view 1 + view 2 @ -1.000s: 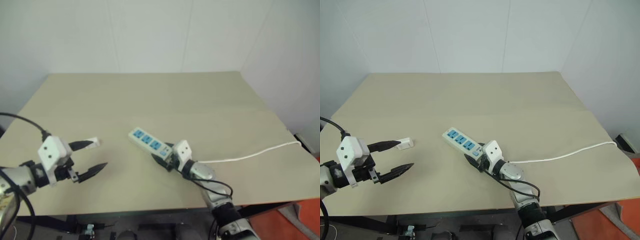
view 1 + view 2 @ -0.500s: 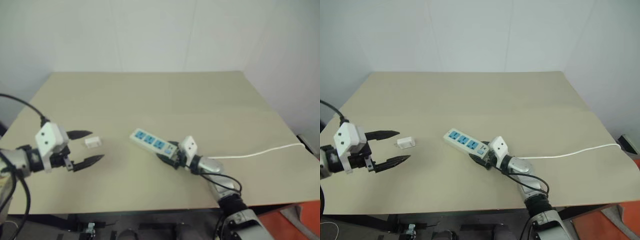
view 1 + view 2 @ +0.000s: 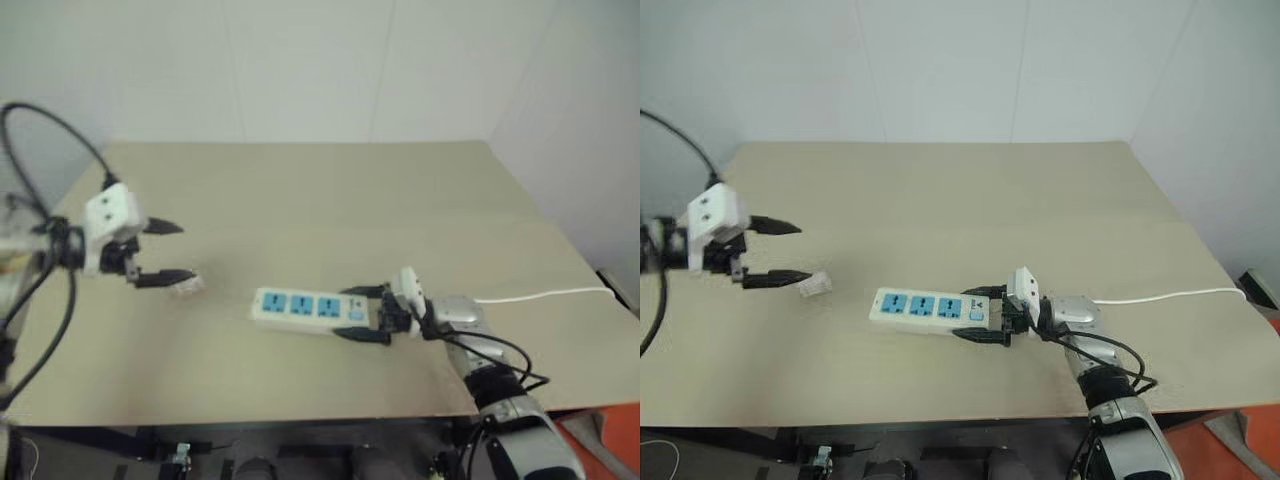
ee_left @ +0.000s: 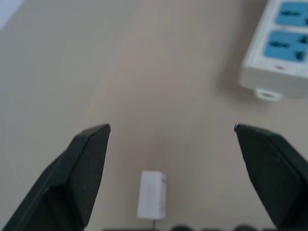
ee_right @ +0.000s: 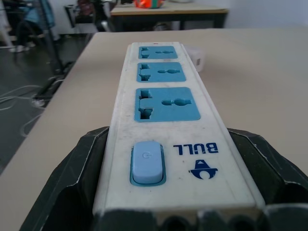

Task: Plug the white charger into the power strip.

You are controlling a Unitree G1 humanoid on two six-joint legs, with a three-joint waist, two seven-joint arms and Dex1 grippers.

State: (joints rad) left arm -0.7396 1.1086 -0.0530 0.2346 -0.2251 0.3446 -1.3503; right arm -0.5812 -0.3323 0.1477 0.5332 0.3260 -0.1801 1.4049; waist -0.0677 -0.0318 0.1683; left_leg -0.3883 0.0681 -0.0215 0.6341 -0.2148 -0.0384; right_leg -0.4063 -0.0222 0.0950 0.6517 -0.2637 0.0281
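Right claw [image 3: 985,316] grips power strip [image 3: 925,308] switch end; left claw [image 3: 773,252] agape.

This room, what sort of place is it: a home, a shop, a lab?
Probably a lab or workshop. A bare tan table stands against plain white walls, with just a power strip and charger on it. The right wrist view shows another table and loose cables on the floor.

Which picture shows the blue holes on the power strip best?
The right wrist view: the power strip lies close up between the jaws, its three blue sockets clear. The eye views show it small; the left wrist view catches one end.
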